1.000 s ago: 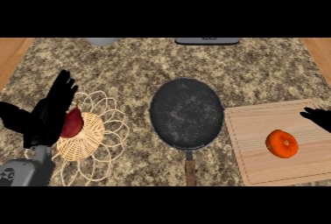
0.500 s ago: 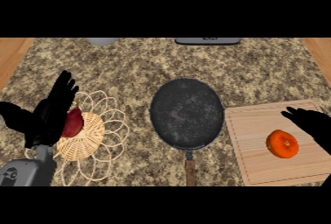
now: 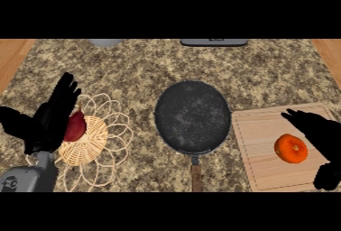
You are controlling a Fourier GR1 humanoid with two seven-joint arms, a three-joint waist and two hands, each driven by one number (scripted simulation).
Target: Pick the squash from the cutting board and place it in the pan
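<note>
An orange, round squash (image 3: 291,148) lies on the wooden cutting board (image 3: 266,135) at the right. My right hand (image 3: 320,133) hovers just right of it, fingers straight and spread, thumb low near the board's front edge. It holds nothing. The dark round pan (image 3: 191,115) sits in the middle of the counter with its wooden handle (image 3: 195,177) pointing toward me. My left hand (image 3: 52,115) rests open at the far left, fingers up, over the wicker basket.
A wicker basket (image 3: 90,140) with wire loops holds a red fruit (image 3: 75,127) partly behind my left hand. A grey bowl (image 3: 105,42) and a dark appliance (image 3: 213,42) stand at the counter's back edge. Wooden strips flank the counter.
My right hand has come in from the right edge, moving left over the cutting board until it is beside the squash. The left hand has stayed still.
</note>
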